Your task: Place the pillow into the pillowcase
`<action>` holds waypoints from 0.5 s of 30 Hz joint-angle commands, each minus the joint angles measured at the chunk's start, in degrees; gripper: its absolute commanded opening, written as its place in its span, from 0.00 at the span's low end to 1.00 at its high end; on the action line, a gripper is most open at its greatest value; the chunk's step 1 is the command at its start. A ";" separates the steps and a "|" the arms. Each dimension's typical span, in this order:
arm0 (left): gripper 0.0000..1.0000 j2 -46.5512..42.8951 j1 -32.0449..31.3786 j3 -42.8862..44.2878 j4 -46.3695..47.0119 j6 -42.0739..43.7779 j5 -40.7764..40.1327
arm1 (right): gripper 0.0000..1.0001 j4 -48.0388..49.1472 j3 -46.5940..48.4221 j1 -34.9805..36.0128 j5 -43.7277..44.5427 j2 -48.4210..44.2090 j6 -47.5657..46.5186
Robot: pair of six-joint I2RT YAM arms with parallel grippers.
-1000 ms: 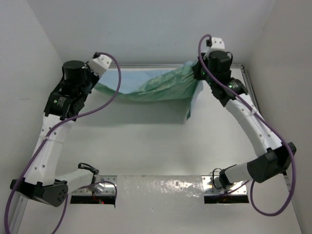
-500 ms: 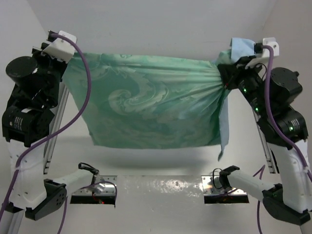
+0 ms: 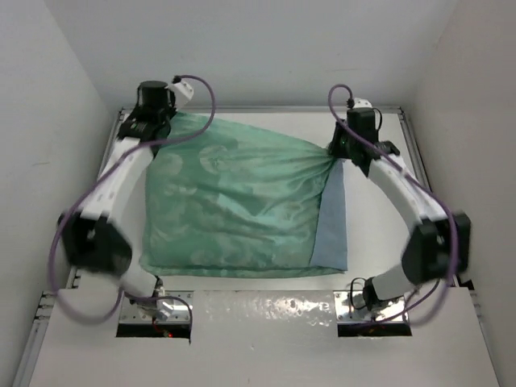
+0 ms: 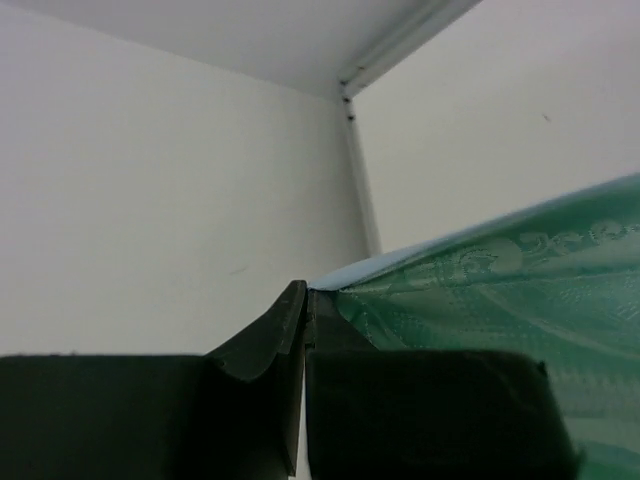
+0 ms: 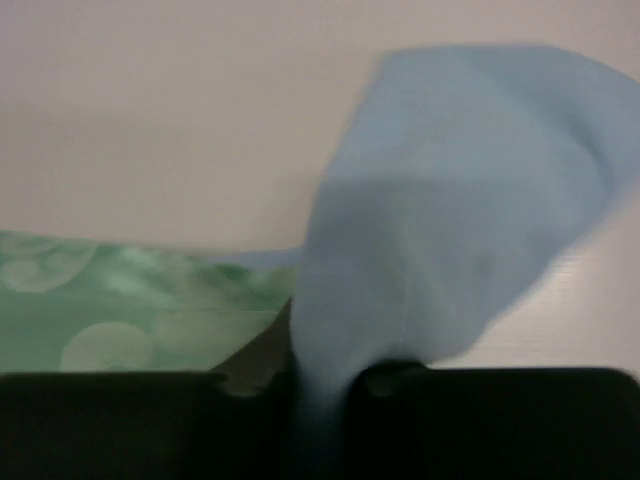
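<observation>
Top view: the pillowcase (image 3: 226, 201) is held green side up above the desk (image 3: 371, 246), with the left claw (image 3: 165, 122) and right claw (image 3: 333, 151) at its far corners. Left wrist: the claw is pinched shut on the corner. Right wrist: blue fabric is clamped between the nearly closed fingers (image 5: 450, 420).

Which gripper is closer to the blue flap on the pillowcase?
Right. The right gripper pinches the bunched far corner of the pillowcase, right where the blue flap starts. The left gripper pinches the opposite far corner, a full cloth width away.

One pillowcase (image 3: 234, 201), two tools (image 3: 171, 121) (image 3: 334, 151)
</observation>
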 commanded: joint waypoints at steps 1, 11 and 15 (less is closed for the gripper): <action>0.00 22.28 6.16 12.01 11.61 1.90 -4.77 | 0.62 6.08 8.76 -12.73 2.13 15.32 7.44; 0.64 55.39 9.78 40.87 -3.44 -7.43 -3.30 | 0.87 -17.83 46.24 -18.47 12.14 42.13 2.36; 0.68 49.42 11.62 37.76 -5.34 -9.78 -0.75 | 0.60 -12.13 32.28 -18.66 -1.96 30.39 -1.76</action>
